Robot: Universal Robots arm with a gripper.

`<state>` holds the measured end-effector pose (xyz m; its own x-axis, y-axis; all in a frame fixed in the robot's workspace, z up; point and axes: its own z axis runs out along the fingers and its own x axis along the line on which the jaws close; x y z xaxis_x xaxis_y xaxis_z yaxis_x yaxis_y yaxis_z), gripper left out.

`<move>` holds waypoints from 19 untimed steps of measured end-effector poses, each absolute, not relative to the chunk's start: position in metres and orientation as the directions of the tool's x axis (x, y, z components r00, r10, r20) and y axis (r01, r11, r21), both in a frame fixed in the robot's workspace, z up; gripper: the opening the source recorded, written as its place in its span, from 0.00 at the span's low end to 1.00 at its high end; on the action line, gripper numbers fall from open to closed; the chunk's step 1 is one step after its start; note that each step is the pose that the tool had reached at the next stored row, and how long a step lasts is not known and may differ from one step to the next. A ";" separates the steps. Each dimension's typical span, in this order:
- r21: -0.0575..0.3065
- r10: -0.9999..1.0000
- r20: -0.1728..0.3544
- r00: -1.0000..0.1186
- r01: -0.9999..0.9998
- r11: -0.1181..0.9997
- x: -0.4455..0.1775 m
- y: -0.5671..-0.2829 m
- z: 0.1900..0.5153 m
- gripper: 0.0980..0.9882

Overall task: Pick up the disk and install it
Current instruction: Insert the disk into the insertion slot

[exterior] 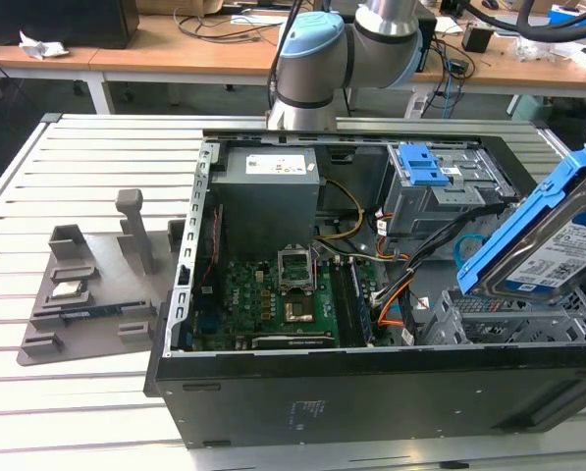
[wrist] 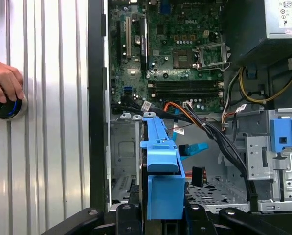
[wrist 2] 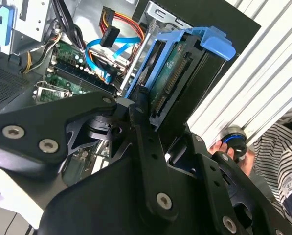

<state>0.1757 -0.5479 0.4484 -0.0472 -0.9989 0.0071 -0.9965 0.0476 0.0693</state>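
The disk [exterior: 565, 251] is a silver drive with a white-and-blue label in a bright blue bracket. In the exterior view it hangs tilted over the right end of the open computer case [exterior: 273, 397], above a grey metal drive bay [exterior: 489, 316]. My gripper [wrist 2: 161, 113] is shut on the disk [wrist 2: 174, 73], with black fingers [wrist 2: 140, 100] on either side of it. In the first wrist view the disk [wrist: 160, 156] is seen edge-on, held by the gripper [wrist: 160, 211] over the bay floor [wrist: 214, 188].
A blue latch plate on a grey cage [exterior: 425, 167] sits at the case's back right, with cables [exterior: 410, 260] running past it. The motherboard [exterior: 273, 294] covers part of the case floor. A grey fixture [exterior: 86, 294] with a small chip [exterior: 69, 289] lies left. A person's hand [wrist: 4, 81] rests on a knob [wrist: 8, 108] outside the case.
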 end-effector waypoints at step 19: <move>0.069 -0.999 0.007 -0.047 -0.996 0.048 0.176 -0.548 0.427 0.30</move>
<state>0.1760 -0.5479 0.4272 -0.0472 -0.9989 0.0073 -0.9965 0.0476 0.0693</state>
